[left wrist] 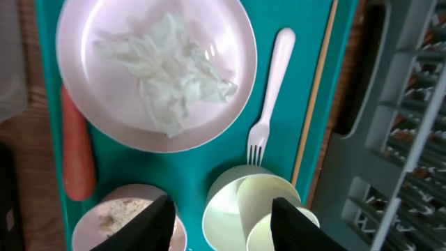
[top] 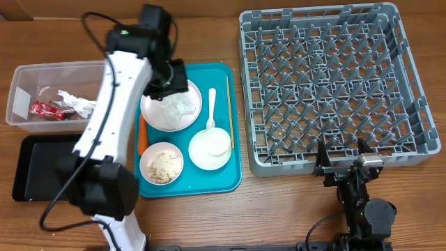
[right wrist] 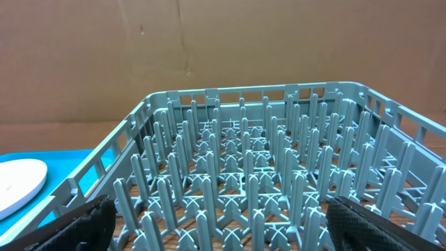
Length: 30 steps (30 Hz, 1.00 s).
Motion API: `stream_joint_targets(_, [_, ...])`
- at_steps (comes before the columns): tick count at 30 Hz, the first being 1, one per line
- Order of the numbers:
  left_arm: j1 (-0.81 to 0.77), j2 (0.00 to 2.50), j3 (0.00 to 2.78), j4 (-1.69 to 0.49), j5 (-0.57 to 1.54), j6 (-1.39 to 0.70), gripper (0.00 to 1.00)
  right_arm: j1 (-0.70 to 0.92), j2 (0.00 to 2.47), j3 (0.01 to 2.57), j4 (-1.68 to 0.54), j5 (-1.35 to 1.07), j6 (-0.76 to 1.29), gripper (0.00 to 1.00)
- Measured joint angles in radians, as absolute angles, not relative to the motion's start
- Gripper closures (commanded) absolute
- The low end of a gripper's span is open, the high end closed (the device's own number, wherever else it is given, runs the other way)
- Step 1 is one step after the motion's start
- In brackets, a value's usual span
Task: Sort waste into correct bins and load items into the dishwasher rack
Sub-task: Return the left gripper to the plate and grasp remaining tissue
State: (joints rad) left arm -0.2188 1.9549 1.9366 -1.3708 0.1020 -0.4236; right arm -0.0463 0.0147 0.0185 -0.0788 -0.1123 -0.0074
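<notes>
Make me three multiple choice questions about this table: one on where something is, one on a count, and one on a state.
1. Where does the red snack wrapper lie? A in the clear tub; B on the teal tray; C in the dishwasher rack.
2. How many forks lie on the teal tray? A one; B two; C three.
3. The dishwasher rack is: A bare of dishes; B half loaded; C full.

Answers:
1 A: the wrapper shows inside the tub, beside a tissue.
2 A: a single fork lies between the plate and the chopsticks.
3 A: only pegs and the grid floor show in it.
</notes>
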Motion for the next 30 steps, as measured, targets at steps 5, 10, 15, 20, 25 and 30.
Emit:
stream_joint_targets(5, [-0.243, 2.049, 1.936, -1.328, 0.084, -0.442, 0.48, -0.046, 0.015, 0.019, -0.079, -0.112, -0.007, 0.0])
stream_joint_targets(10, [-0.24, 2.13, 1.936, -1.296, 0.07, -0.465, 0.42, -0.046, 0.015, 0.019, -0.079, -0.112, -0.007, 0.0])
stream_joint_targets(15, [-0.24, 2.193, 1.936, -1.251, 0.06, -0.475, 0.35, -0.046, 0.015, 0.019, -0.079, -0.112, -0.007, 0.0])
stream_joint_targets(20, [-0.24, 2.249, 1.936, -1.23, 0.055, -0.476, 0.35, -0.046, 0.015, 0.019, -0.078, -0.112, -0.007, 0.0])
stream_joint_targets(25, [-0.24, 2.31, 1.936, -1.229, 0.041, -0.476, 0.37, -0.046, 0.015, 0.019, -0.079, -0.112, -0.007, 0.0])
stream_joint_targets(30, [-0.234, 2.346, 1.936, -1.229, 0.032, -0.476, 0.48, -0.046, 0.015, 0.019, -0.079, -0.112, -0.007, 0.0])
